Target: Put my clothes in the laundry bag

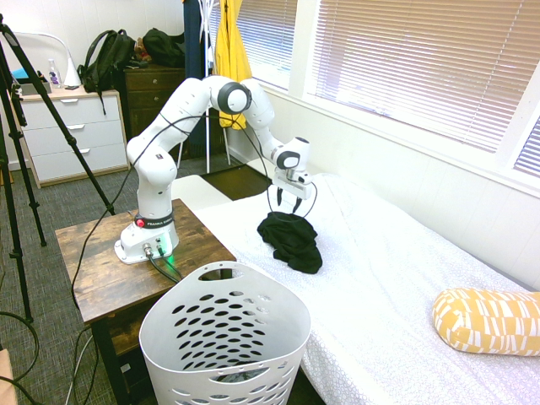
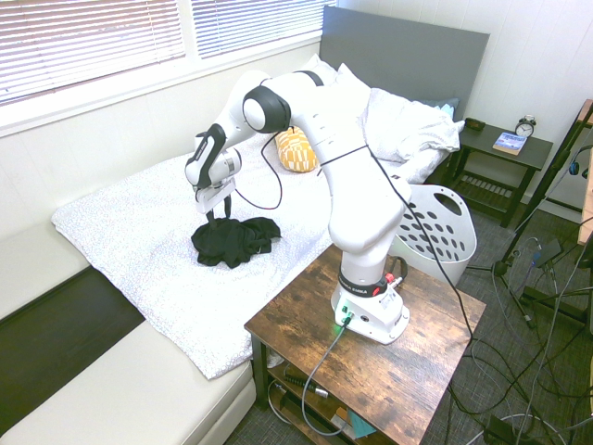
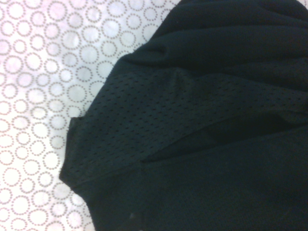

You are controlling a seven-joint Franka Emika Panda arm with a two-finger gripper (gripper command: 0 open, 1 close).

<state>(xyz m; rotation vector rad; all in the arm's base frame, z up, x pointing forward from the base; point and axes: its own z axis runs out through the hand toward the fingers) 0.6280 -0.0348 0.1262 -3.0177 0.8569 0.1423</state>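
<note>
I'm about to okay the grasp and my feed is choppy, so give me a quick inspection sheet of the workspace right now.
Surface: bed under a white cover printed with small circles.
Job's things: black shirt crumpled on the bed; white laundry basket on the floor beside the bed.
Clutter: yellow patterned pillow further along the bed, apart from the shirt.
Hand: hand open, pointing down just over the shirt, nothing held.
Cables: black cable looped along the arm.
Surroundings: window blinds, dresser, nightstand.

I count one black garment (image 1: 291,240), one white laundry basket (image 1: 224,337), one yellow patterned pillow (image 1: 488,321), and one yellow hanging garment (image 1: 231,51).
</note>
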